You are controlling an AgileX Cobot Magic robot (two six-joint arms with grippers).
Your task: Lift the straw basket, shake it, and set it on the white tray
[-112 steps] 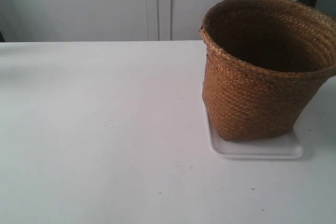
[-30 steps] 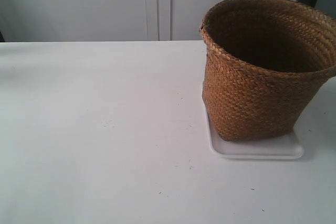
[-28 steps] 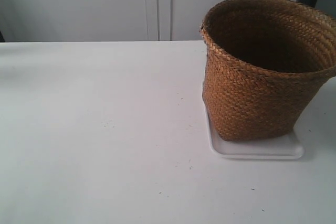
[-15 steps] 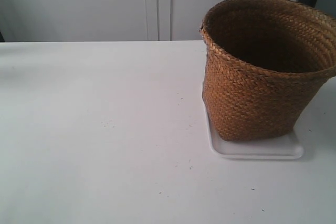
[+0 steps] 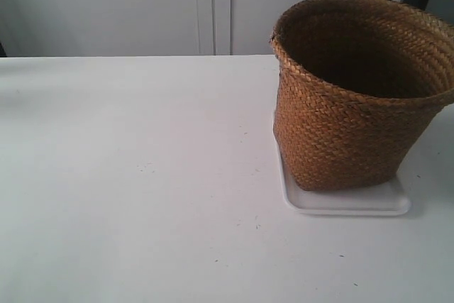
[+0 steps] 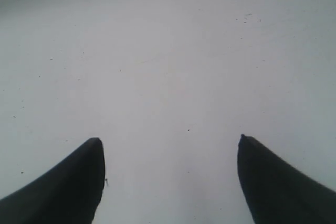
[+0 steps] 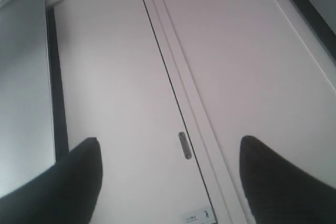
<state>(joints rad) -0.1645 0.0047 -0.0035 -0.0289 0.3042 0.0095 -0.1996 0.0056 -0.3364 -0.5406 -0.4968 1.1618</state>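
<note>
The straw basket (image 5: 355, 104), brown and woven with a braided rim, stands upright on the white tray (image 5: 345, 202) at the right of the exterior view. No arm shows in that view. My left gripper (image 6: 170, 141) is open over bare white table, nothing between its dark fingers (image 6: 73, 182). My right gripper (image 7: 170, 141) is open too, pointing at white cabinet doors, its fingers (image 7: 278, 182) empty. Neither wrist view shows the basket or the tray.
The white table (image 5: 142, 175) stretches across the exterior view to the left of the basket. White cabinet doors (image 5: 213, 5) stand behind the table. A small door handle (image 7: 184, 146) and a seam between doors show in the right wrist view.
</note>
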